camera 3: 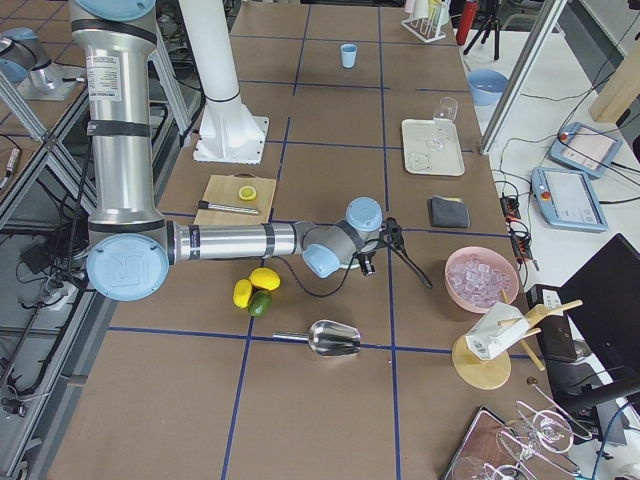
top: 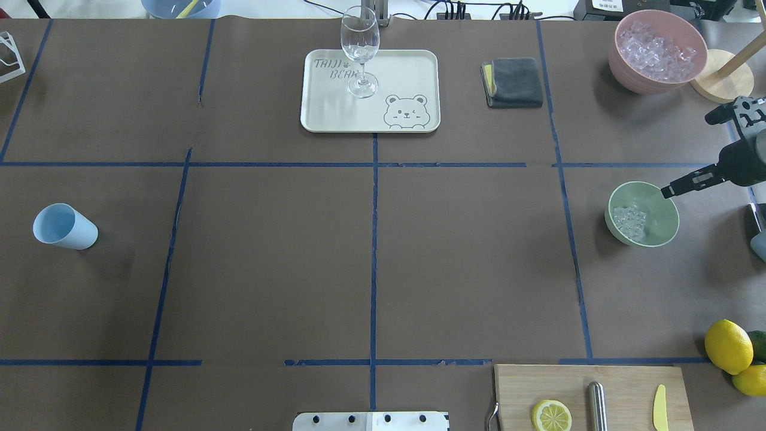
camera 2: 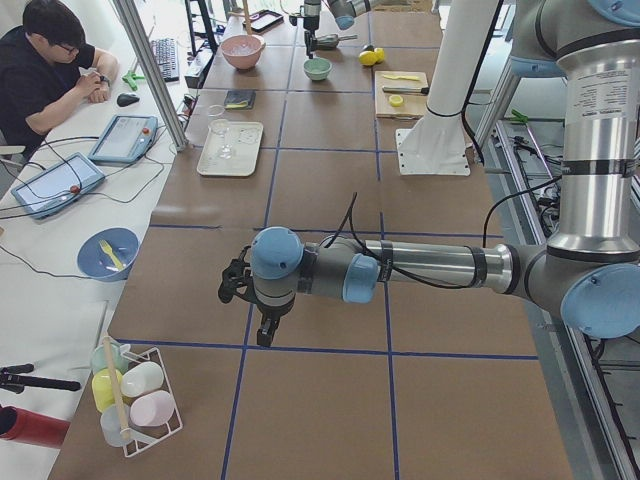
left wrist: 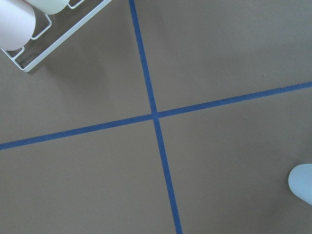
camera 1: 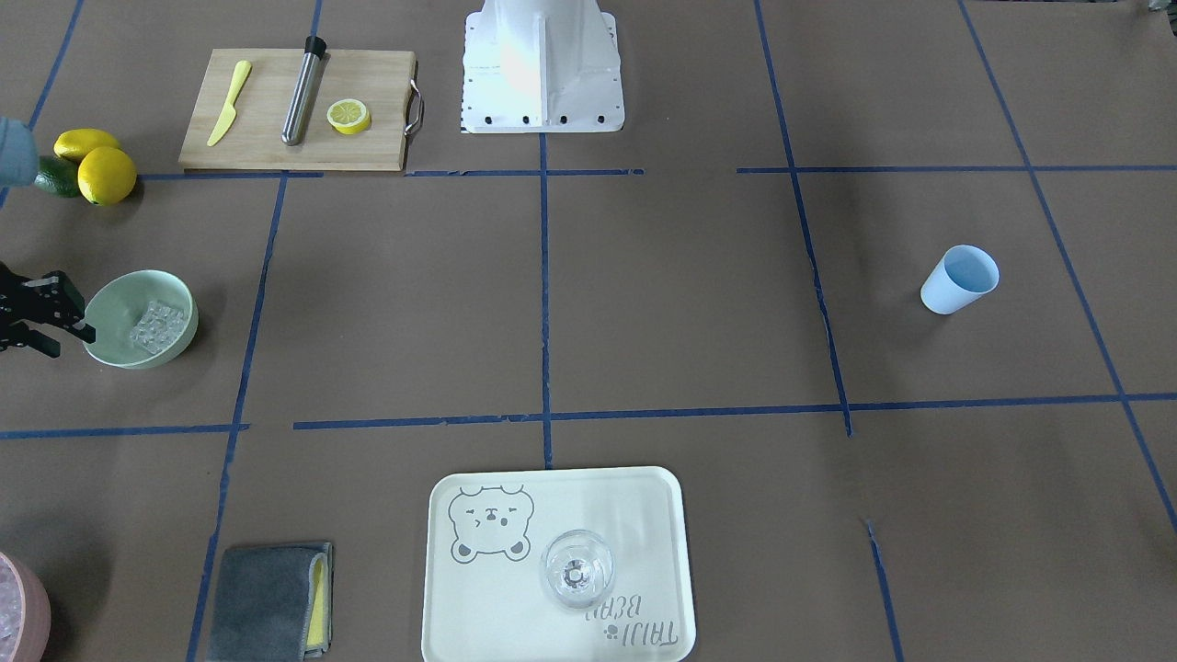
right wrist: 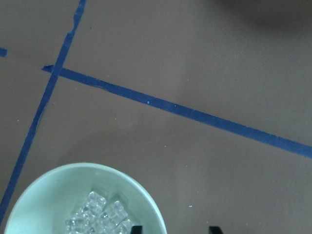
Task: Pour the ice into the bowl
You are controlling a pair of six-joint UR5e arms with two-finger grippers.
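The pale mint-green bowl [camera 1: 187,317] stands at the table's right side and holds a small heap of clear ice cubes [camera 1: 158,326]. The bowl [top: 665,224] and ice [top: 631,218] also show in the overhead view. My right gripper [top: 676,182] hangs at the bowl's rim, open and empty. In the right wrist view its two fingertips [right wrist: 136,228] stand apart, one over the bowl's wall [right wrist: 48,195] with the ice [right wrist: 100,217] beside it. My left gripper [camera 2: 245,292] hovers over bare table far to the left; I cannot tell if it is open.
A blue cup [top: 64,226] stands on the left. A pink container [top: 622,66] of ice, a grey cloth [top: 514,81] and a tray [top: 407,66] with a glass [top: 359,48] sit at the far edge. A metal scoop [camera 3: 330,340], lemons [top: 727,346] and a cutting board [top: 622,389] lie near the bowl.
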